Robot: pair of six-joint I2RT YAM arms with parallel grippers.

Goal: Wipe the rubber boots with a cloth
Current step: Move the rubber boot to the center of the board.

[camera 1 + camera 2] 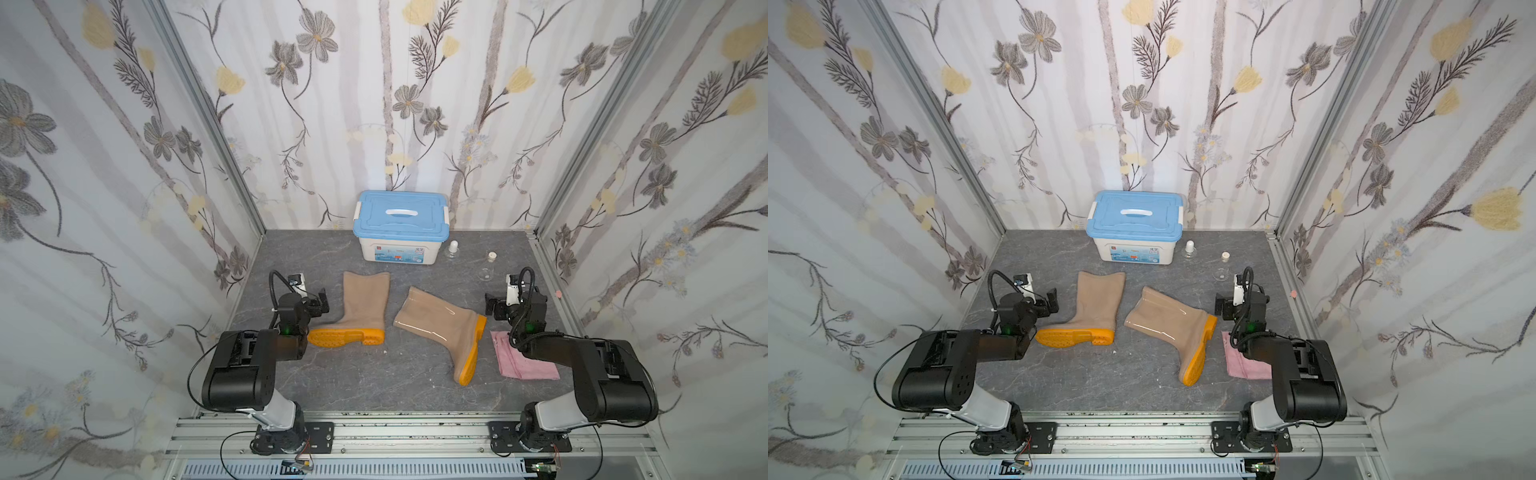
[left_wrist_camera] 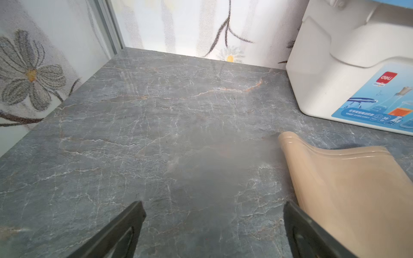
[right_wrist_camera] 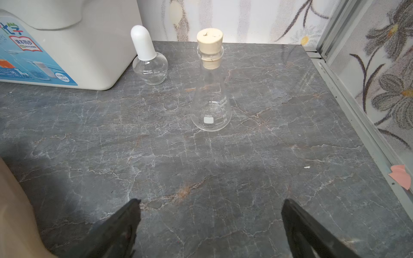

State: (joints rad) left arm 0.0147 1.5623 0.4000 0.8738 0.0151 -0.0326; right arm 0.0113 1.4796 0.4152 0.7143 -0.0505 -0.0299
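Two tan rubber boots with orange soles lie on their sides on the grey floor in both top views. The left boot point(image 1: 362, 305) point(image 1: 1097, 307) has its sole toward me, and the right boot point(image 1: 442, 326) point(image 1: 1173, 328) lies slanted beside it. The pink cloth point(image 1: 525, 363) point(image 1: 1246, 363) lies flat right of the right boot, partly under my right arm. My left gripper point(image 1: 319, 301) point(image 2: 214, 205) hovers open and empty just left of the left boot's shaft point(image 2: 348, 192). Open and empty too, my right gripper point(image 1: 494, 306) point(image 3: 210, 203) hangs beyond the cloth.
A white box with a blue lid point(image 1: 401, 226) point(image 2: 348, 67) stands against the back wall. Right of it stand a glass dropper bottle point(image 3: 149, 64) and a corked glass flask point(image 3: 211, 107), ahead of my right gripper. Patterned walls and metal rails close in three sides.
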